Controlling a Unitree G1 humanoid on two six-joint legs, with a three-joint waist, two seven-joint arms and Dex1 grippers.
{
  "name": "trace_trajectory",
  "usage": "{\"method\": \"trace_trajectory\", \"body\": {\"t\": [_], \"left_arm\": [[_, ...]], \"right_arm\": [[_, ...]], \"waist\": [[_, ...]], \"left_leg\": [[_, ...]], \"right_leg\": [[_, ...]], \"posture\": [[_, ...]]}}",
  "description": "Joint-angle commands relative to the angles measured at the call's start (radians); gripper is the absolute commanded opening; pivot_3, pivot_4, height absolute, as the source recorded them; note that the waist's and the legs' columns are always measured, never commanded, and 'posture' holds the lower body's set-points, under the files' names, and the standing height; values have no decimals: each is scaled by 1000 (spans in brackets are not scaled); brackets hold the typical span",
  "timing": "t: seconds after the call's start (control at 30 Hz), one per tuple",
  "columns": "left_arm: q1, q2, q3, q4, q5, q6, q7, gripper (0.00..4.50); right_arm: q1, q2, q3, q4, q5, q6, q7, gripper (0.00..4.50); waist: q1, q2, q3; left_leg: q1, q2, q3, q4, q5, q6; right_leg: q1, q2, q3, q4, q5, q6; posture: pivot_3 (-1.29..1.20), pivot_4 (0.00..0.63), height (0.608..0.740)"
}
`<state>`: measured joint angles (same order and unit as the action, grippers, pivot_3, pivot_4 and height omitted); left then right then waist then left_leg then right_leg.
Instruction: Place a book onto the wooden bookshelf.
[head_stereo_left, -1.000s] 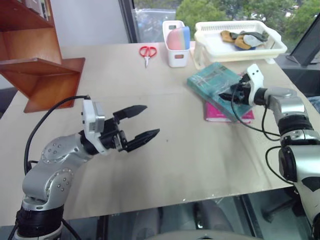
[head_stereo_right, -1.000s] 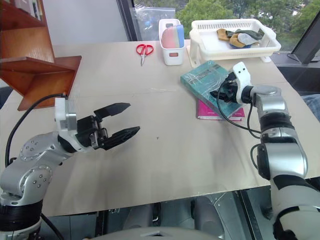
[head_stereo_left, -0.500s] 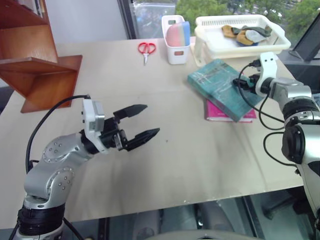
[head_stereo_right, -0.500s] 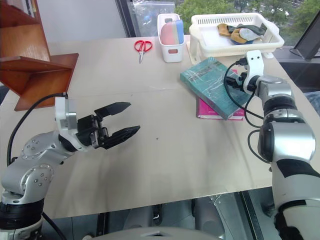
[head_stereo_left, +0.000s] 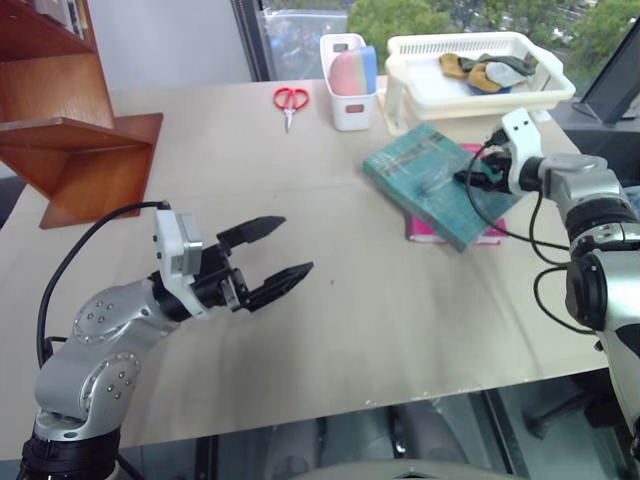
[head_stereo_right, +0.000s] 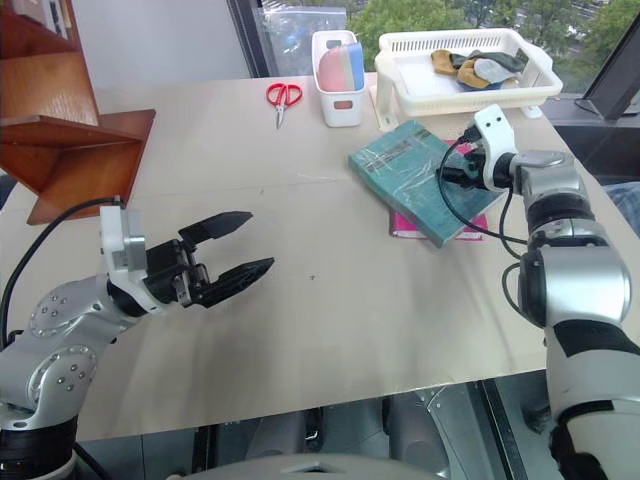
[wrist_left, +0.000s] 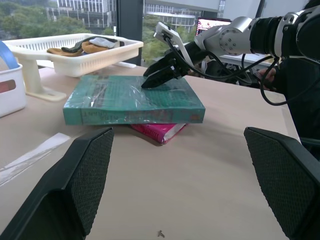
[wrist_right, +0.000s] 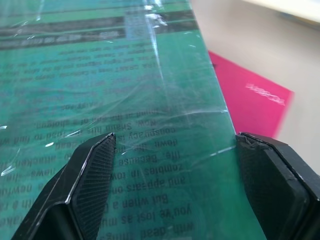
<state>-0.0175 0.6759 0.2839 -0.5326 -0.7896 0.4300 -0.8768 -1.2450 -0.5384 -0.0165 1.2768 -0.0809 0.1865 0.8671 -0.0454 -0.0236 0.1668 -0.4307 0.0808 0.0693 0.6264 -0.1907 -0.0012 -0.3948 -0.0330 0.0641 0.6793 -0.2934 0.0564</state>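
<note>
The book (head_stereo_left: 420, 170) is thick and teal-green under a glossy wrap. It lies flat on a smaller magenta-pink book (head_stereo_left: 428, 230) at the table's right. My right gripper (head_stereo_left: 468, 180) is open, its fingers spread low over the book's right part (wrist_right: 100, 75), tips at the cover. Whether they touch it I cannot tell. My left gripper (head_stereo_left: 296, 245) hangs open and empty over the bare table middle, pointing toward the book (wrist_left: 130, 97). The wooden bookshelf (head_stereo_left: 80, 140), reddish-brown, stands at the table's far left corner.
Red-handled scissors (head_stereo_left: 291, 100) lie at the back centre. A small white caddy (head_stereo_left: 350, 110) stands beside them, and a white plastic basket (head_stereo_left: 480, 98) holding gloves sits behind the books. The table's front edge runs close below my left arm.
My right gripper stayed over the book, shifting a little across its cover. The teal book has shifted left and turned a little on the pink one. My left gripper stayed put.
</note>
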Motion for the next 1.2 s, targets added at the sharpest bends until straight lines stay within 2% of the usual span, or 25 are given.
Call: {"method": "trace_trajectory", "body": {"t": [0.03, 0.33, 0.53, 0.67, 0.73, 0.83, 0.9, 0.97, 1.1, 1.2], "left_arm": [[-19, 3, 11, -22, -21, -11, -4, 4500], [-56, 5, -8, 14, -17, -4, -27, 4500], [-69, 3, -22, 25, -13, -5, -38, 4500], [-97, -6, -54, 47, 0, -13, -57, 4500], [-115, -9, -70, 63, 6, -17, -67, 4500], [-159, -24, -112, 110, 29, -26, -88, 4500], [-192, -39, -148, 150, 60, -40, -100, 4500], [-230, -61, -180, 200, 101, -48, -83, 4500], [-343, -151, -252, 328, 158, 6, 13, 4500], [-458, -250, -283, 479, 161, 145, 129, 4500]], "right_arm": [[62, 4, 42, 23, -38, 5, 56, 3921], [106, -7, 45, -17, -33, -8, 124, 3921], [113, -19, 3, -56, 12, -17, 119, 3921], [152, -48, -70, -199, 96, -112, 120, 3921], [210, -68, -99, -341, 138, -110, 130, 3921], [423, -122, -144, -747, 212, -41, 148, 3921], [601, -145, -182, -1045, 297, 76, 156, 4416], [746, -147, -222, -1286, 390, 208, 133, 4462], [1054, -164, -297, -1726, 495, 374, 55, 4462], [1198, -159, -319, -1912, 511, 435, -24, 4462]], "waist": [[1, -1, -1], [2, -6, -5], [2, -7, -6], [6, -7, -6], [8, -6, -5], [23, -2, -2], [32, -1, -1], [41, 0, -2], [45, 1, -2], [39, -1, -1]], "left_leg": [[0, 0, 0, 0, 0, 0], [1, 0, 0, 1, 0, 0], [1, 0, 0, 1, 0, 0], [0, 0, -1, 1, 0, 0], [-1, 0, -1, 1, 0, 0], [-2, 0, -1, 1, 0, 0], [-3, 0, -1, 1, 0, 0], [-3, 0, -1, 0, 0, 0], [-3, 0, -1, 1, 0, 0], [-2, -1, -4, 5, 0, 0]], "right_leg": [[1, 0, 0, 0, 0, 0], [2, 0, -1, 0, 0, 0], [2, 0, -1, 0, 0, 0], [2, 0, -1, 0, 0, 0], [1, 0, -1, 0, 0, 0], [0, 0, -1, 0, 0, 0], [0, 0, -2, -1, 0, 0], [-1, 0, -2, -1, 0, 0], [-1, 0, -1, 0, 0, 1], [3, 0, -3, 0, 1, 4]], "posture": [[0, 150, 740], [0, 150, 740], [0, 150, 740], [0, 150, 740], [0, 150, 740], [0, 150, 740], [0, 150, 740], [0, 150, 740], [0, 150, 740], [0, 150, 740]]}}
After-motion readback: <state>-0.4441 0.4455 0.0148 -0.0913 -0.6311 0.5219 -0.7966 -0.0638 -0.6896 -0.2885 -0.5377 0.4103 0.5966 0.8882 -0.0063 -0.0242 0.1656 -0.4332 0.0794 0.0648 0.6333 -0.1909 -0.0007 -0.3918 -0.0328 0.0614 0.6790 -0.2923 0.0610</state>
